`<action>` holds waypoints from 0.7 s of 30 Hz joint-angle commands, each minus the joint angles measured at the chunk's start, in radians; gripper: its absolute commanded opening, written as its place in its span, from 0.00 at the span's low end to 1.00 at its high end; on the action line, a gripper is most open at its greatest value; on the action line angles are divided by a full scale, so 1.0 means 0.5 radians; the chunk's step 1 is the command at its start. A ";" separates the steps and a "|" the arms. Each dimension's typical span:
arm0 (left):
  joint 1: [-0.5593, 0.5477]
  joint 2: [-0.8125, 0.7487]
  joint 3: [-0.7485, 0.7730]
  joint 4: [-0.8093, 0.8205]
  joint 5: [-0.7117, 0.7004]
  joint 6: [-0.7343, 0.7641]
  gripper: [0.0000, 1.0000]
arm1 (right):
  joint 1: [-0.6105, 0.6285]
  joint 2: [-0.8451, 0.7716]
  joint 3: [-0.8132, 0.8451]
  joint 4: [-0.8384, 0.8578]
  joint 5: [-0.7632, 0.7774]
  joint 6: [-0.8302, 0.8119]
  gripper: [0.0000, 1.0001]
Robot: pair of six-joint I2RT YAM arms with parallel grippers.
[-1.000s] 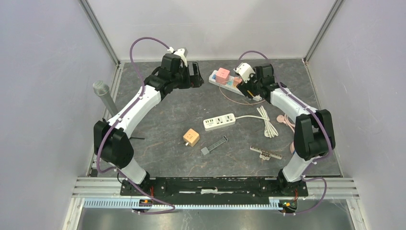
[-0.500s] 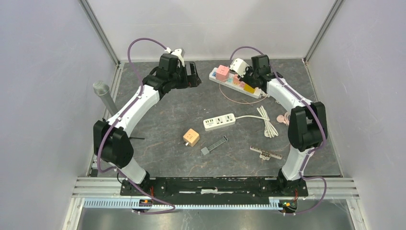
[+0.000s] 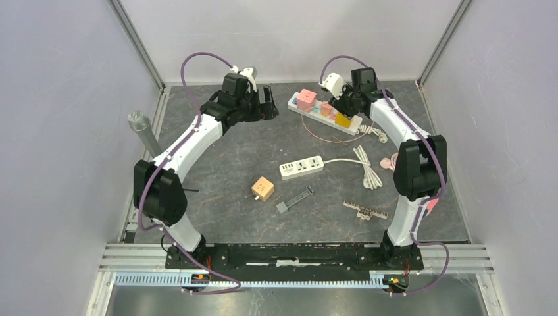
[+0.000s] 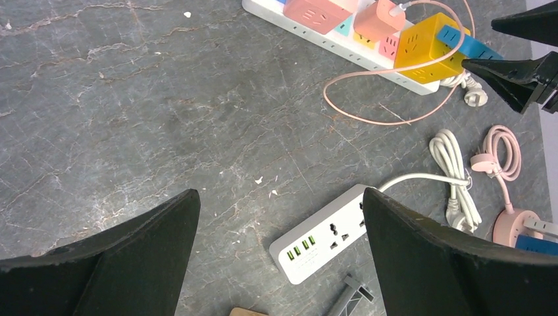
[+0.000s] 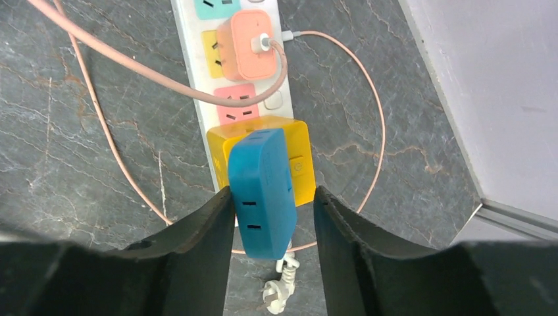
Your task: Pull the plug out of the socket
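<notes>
A white power strip [image 3: 314,110] lies at the back of the table. It carries a pink block [image 3: 306,100], a pink charger [image 5: 247,46] and a yellow cube adapter [image 5: 299,148] with a blue plug [image 5: 263,184] seated on top. My right gripper [image 5: 273,191] is open and straddles the blue plug. Its left finger touches the plug and its right finger stands a small gap away. My left gripper [image 3: 268,102] is open and empty, hovering left of the strip. Its view shows the blue plug [image 4: 464,45] between the right fingers [image 4: 507,76].
A second white power strip [image 3: 301,166] with a coiled white cable [image 3: 367,164] lies mid-table. An orange cube [image 3: 262,188], a grey bracket [image 3: 294,199] and a toothed strip [image 3: 366,210] lie nearer. A pink cable [image 3: 395,163] is at the right, a silver cylinder [image 3: 145,131] at the left.
My right gripper has swung back over the right end of the power strip and is now around the blue plug. The left arm has barely moved.
</notes>
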 commanded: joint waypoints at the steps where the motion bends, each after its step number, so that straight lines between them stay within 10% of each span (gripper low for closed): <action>1: 0.005 0.006 0.094 0.052 0.022 -0.027 1.00 | -0.060 0.052 0.131 -0.069 -0.104 0.024 0.53; 4: 0.007 0.009 0.095 0.052 0.033 -0.044 1.00 | -0.085 0.101 0.189 -0.118 -0.161 0.029 0.50; 12: -0.003 0.022 0.094 0.080 0.141 -0.095 1.00 | -0.120 0.126 0.237 -0.159 -0.380 0.159 0.01; 21: -0.137 0.084 0.094 0.200 0.307 -0.222 1.00 | -0.066 0.031 0.092 0.093 -0.656 0.721 0.00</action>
